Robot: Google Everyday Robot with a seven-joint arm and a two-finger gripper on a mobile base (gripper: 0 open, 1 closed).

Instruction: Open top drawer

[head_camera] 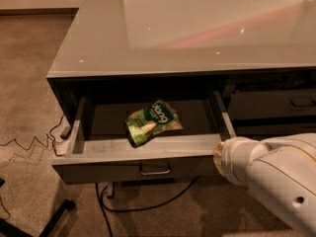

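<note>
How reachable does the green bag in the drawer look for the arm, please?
Probably yes: top drawer stands open, bag uncovered, arm beside its right front corner; tool out of view.

Top drawer (106, 145) open, green snack bag (153, 122) inside; white arm (276, 174) at its right corner hides the tool.

Counter (197, 38): grey, glossy top with pale reflections and a pinkish streak to the right. Green snack bag (153, 122): lies flat and skewed in the tray of the top drawer (113, 171), near its middle, light lettering facing up. Carpet (27, 78): beige, left and near. Thin wire (29, 143): zigzags over the carpet, left of the counter. Black cable (148, 206): loops on the floor under the counter's near edge. Right-hand drawer stack (269, 105): dark fronts.
</note>
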